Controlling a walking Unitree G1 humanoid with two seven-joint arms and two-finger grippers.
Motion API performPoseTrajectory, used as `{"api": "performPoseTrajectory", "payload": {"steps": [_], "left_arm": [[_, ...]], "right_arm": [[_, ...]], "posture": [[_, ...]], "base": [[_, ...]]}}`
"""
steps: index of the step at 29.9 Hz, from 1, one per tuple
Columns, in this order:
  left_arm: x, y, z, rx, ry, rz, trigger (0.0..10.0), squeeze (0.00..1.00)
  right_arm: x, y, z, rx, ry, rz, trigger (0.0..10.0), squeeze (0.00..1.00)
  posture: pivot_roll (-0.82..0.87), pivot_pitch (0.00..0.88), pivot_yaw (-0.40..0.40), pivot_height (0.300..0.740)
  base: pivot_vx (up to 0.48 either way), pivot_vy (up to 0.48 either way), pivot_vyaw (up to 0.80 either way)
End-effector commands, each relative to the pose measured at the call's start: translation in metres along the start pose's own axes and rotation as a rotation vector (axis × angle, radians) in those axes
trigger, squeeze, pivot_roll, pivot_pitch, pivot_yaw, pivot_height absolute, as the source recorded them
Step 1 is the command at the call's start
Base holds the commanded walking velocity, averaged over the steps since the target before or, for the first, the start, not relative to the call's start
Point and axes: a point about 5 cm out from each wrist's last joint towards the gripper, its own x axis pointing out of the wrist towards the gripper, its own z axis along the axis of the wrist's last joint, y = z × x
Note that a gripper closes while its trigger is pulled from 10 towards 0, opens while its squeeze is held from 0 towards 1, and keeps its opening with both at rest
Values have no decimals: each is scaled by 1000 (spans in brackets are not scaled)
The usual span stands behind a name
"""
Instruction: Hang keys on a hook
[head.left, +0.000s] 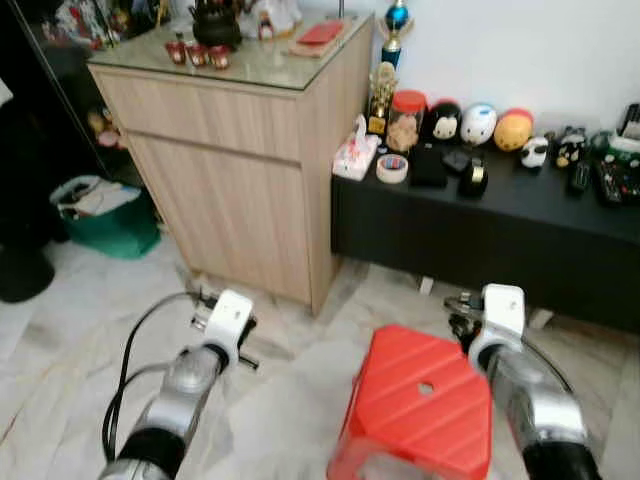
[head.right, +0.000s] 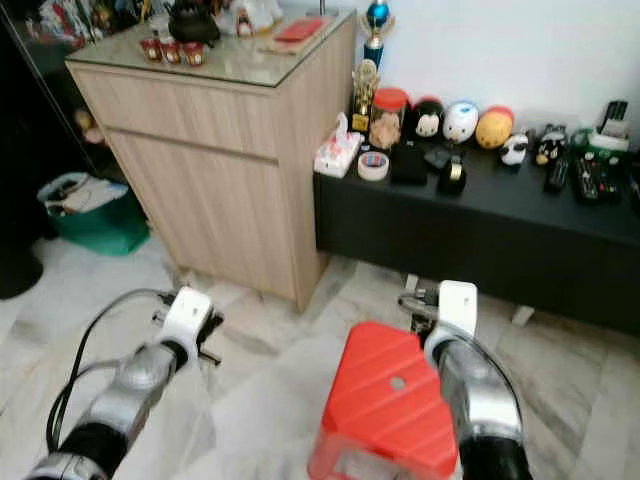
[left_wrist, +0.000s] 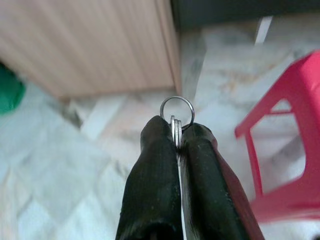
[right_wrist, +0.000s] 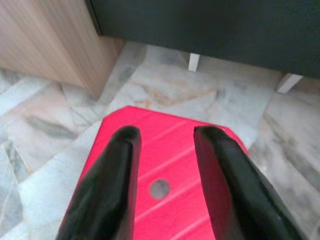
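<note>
The left gripper (left_wrist: 177, 142) is pinched together on the keys (left_wrist: 176, 117), not on the ring, which pokes out past the black fingertips above the marble floor (head.left: 60, 360) near the wooden cabinet (head.left: 240, 190). The right gripper (right_wrist: 165, 150) hangs with its fingers apart over the red stool (head.left: 420, 400). With the keys pinched between the fingertips, I judge that a jolt while walking could let the keys slip or twist out, and no hook is in sight yet.
</note>
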Motion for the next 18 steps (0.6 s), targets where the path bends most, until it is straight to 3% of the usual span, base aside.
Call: {"api": "performPoseTrajectory", "payload": {"steps": [1, 4, 8, 10, 11, 13, 16, 17, 18], "left_arm": [[-4, 1, -19, -8, 55, 38, 10000, 0], [-7, -1, -33, -28, 100, 56, 10000, 0], [-16, -4, -64, -97, 233, 102, 10000, 0], [-22, -5, -77, -65, 289, 99, 10000, 0], [-26, -6, -85, -44, 330, 101, 10000, 0], [-48, -11, -121, -25, 500, 108, 10000, 0], [-61, -15, -138, -25, 577, 105, 10000, 0], [-73, -19, -151, -62, 631, 120, 10000, 0], [-73, -19, -151, -62, 631, 120, 10000, 0]], "right_arm": [[3, -2, -26, -14, 46, -7, 10000, 0], [5, -2, -45, -12, 85, -10, 10000, 0], [4, -1, -71, -31, 132, 0, 10000, 0], [3, -2, -79, -13, 153, -11, 10000, 0], [3, -3, -83, -18, 164, -20, 10000, 0], [2, -3, -91, -12, 168, -20, 10000, 0], [-1, -7, -99, -30, 205, -43, 10000, 0], [-4, -11, -107, -14, 228, -67, 10000, 0], [-4, -11, -107, -14, 228, -67, 10000, 0]], "posture": [[-39, 46, -8, 723], [-40, 36, -9, 723], [-69, 5, -8, 723], [-69, 0, -6, 723], [-66, 0, -6, 723], [-76, 0, -2, 723], [-89, 0, 3, 723], [-86, 0, 2, 723], [-86, 0, 2, 723]], "base": [[0, 0, 0], [0, 0, 0], [0, 0, 0], [0, 0, 0], [0, 0, 0], [0, 0, 0], [0, 0, 0], [0, 0, 0], [0, 0, 0]]}}
